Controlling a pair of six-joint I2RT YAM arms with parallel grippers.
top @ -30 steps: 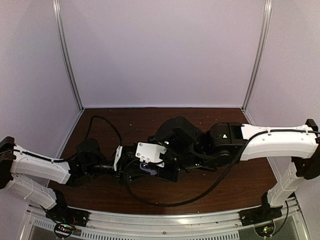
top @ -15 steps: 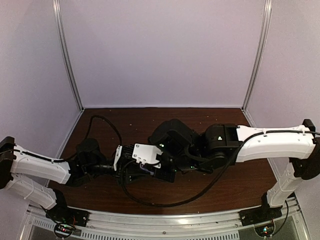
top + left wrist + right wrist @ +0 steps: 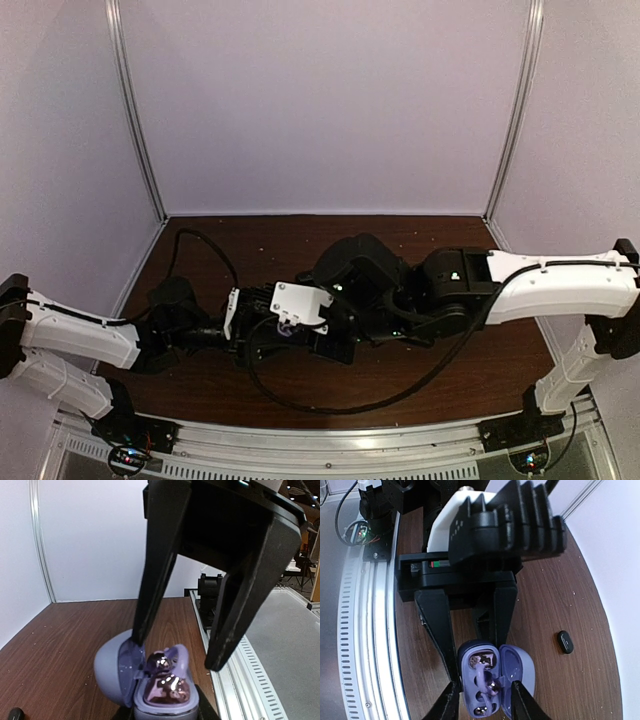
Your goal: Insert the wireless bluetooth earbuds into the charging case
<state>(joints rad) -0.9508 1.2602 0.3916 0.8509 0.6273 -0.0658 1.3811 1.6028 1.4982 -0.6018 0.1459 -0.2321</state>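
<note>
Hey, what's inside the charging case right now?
The open charging case holds what looks like one purple earbud, lying across it. The glossy well beside it is empty.

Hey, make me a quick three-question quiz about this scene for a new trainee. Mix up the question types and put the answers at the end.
1. Multiple choice: the purple earbud is A) lying on the tabletop, B) inside the charging case, C) hanging from a cable.
2. True or false: the case's lid is shut.
3. Short answer: is the right end effector, reaching down over the case, open or shut?

Key: 1 B. 2 False, the lid stands open beside the wells. 3 Open, its fingers are spread to either side of the case.
</note>
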